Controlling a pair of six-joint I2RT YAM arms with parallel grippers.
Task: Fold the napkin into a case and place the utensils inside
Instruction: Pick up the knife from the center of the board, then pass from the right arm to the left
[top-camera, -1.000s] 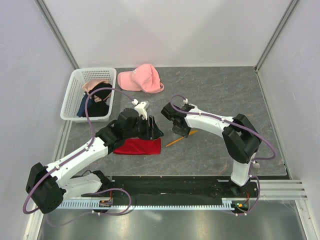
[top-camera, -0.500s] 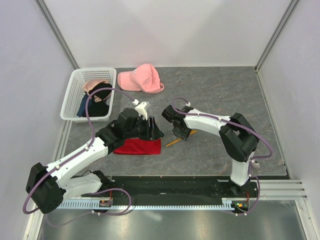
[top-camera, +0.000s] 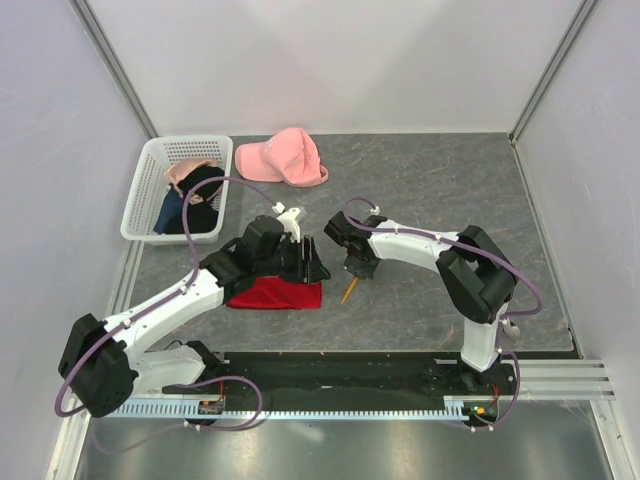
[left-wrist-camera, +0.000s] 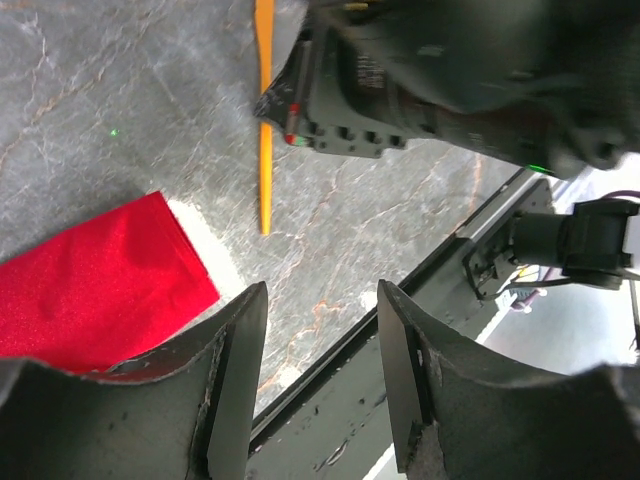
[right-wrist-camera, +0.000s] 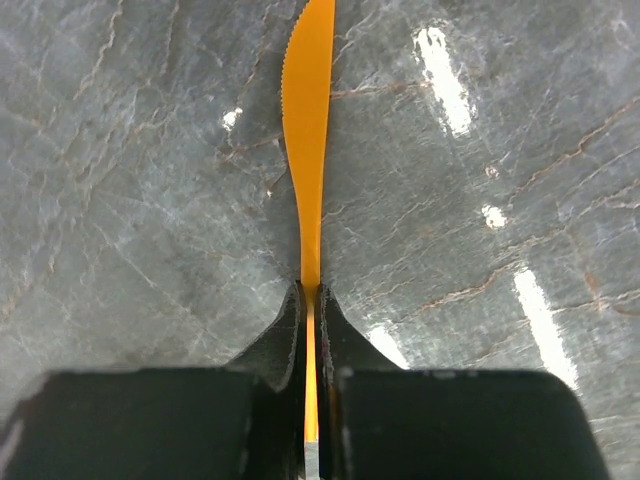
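The red napkin (top-camera: 275, 293) lies folded into a narrow rectangle on the table, and its right end (left-wrist-camera: 90, 285) shows in the left wrist view. My left gripper (top-camera: 312, 262) hovers over that right end, open, with nothing between its fingers (left-wrist-camera: 320, 292). One of the utensils, a thin orange serrated knife (right-wrist-camera: 310, 120), is pinched by its handle in my right gripper (right-wrist-camera: 311, 295), which is shut on it. The knife (top-camera: 349, 291) points toward the near edge, just right of the napkin. It also shows in the left wrist view (left-wrist-camera: 265, 130), coming out of the right gripper (left-wrist-camera: 400, 90).
A white basket (top-camera: 143, 190) holding black and blue garments (top-camera: 195, 200) stands at the back left. A pink cap (top-camera: 282, 158) lies beside it. The black rail (top-camera: 340, 365) runs along the table's near edge.
My right gripper has closed on the orange knife. The knife has swung from lying slanted on the table to pointing toward the near edge. The left arm shifted slightly.
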